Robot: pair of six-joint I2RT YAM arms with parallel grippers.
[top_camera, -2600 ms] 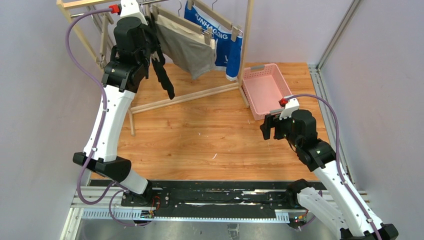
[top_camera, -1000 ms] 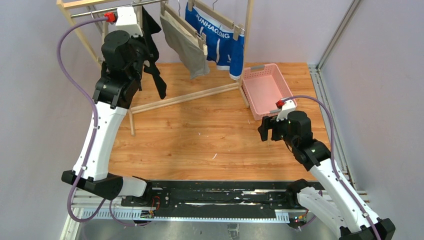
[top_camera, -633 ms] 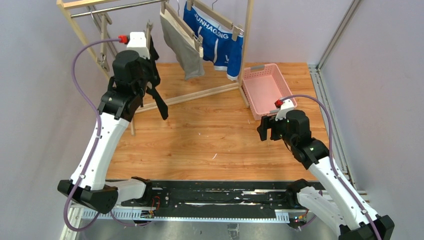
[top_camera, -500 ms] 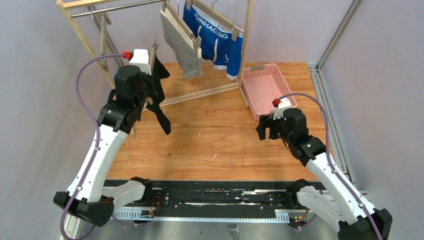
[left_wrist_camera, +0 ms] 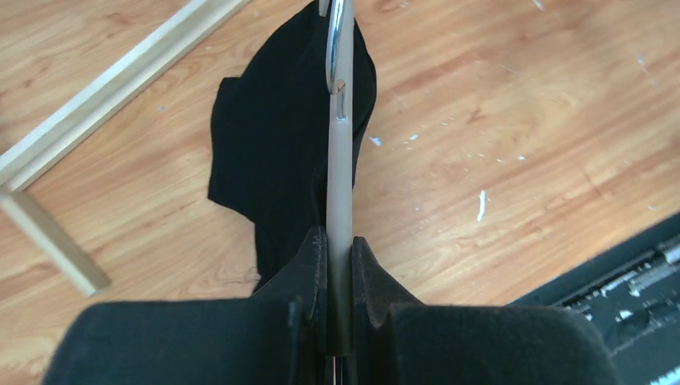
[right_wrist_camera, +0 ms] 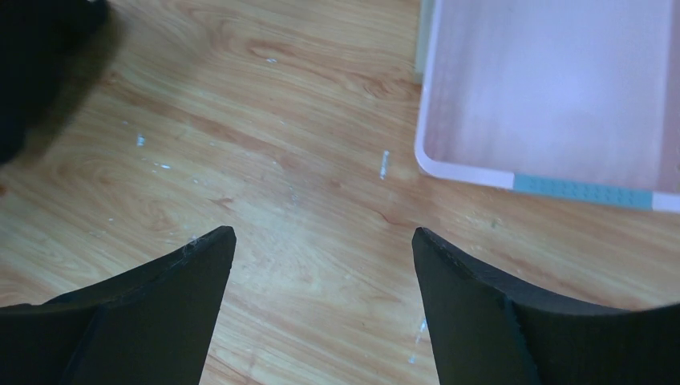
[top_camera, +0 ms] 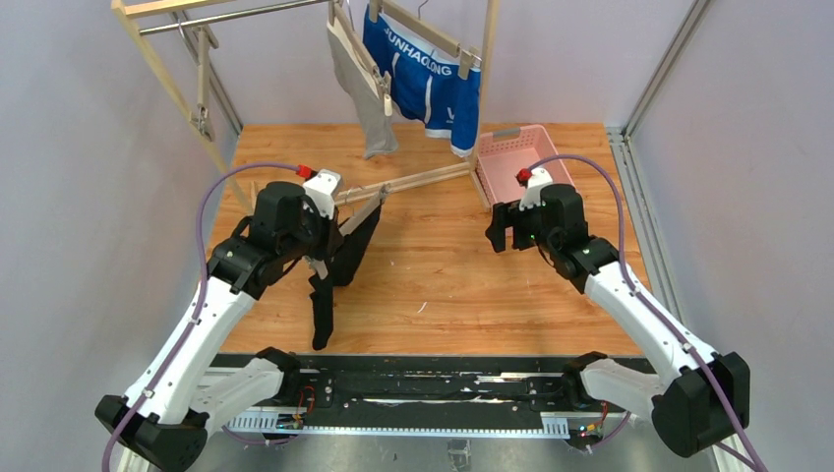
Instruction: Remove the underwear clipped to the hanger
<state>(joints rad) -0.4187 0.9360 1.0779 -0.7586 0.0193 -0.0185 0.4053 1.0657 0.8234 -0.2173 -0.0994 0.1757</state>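
Note:
My left gripper (top_camera: 331,244) is shut on the pale bar of a wooden hanger (top_camera: 362,203) and holds it low over the table's left middle. The black underwear (top_camera: 346,258) hangs clipped to that hanger, one leg trailing toward the near edge. In the left wrist view my fingers (left_wrist_camera: 314,261) pinch the hanger bar (left_wrist_camera: 341,184), with the black underwear (left_wrist_camera: 269,152) beneath it. The grey underwear (top_camera: 372,93) and the blue underwear (top_camera: 425,81) hang clipped to hangers on the rack. My right gripper (top_camera: 504,234) is open and empty over bare wood (right_wrist_camera: 322,234).
A wooden clothes rack (top_camera: 177,84) stands at the back, its base rail (top_camera: 433,177) lying across the table. A pink basket (top_camera: 492,162) sits at the back right beside my right gripper; its rim (right_wrist_camera: 465,170) shows in the right wrist view.
My left arm has come down from the rack rail toward the near left of the table, bringing the hanger and black underwear. My right gripper has moved farther back, toward the basket.

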